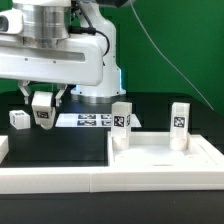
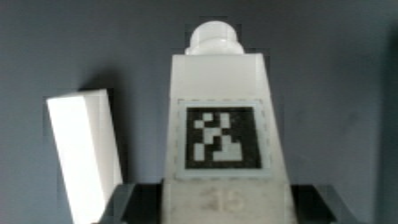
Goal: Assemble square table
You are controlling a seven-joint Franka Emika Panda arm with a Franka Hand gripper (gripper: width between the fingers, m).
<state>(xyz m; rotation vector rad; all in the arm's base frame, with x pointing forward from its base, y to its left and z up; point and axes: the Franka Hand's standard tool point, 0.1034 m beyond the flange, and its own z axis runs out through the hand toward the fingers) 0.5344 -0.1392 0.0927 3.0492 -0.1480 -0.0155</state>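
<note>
Leg clamped in jaws; only ext. view shows tabletop w/ 2 upright legs.

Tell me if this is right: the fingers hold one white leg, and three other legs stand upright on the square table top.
Not quite: the exterior view shows only two upright on the table top, the leg near the exterior view's middle and the leg at its right. The fourth leg lies on the black surface beside the gripper, which does hold the held leg.

One leg in the hand, two legs upright on tabletop
</note>
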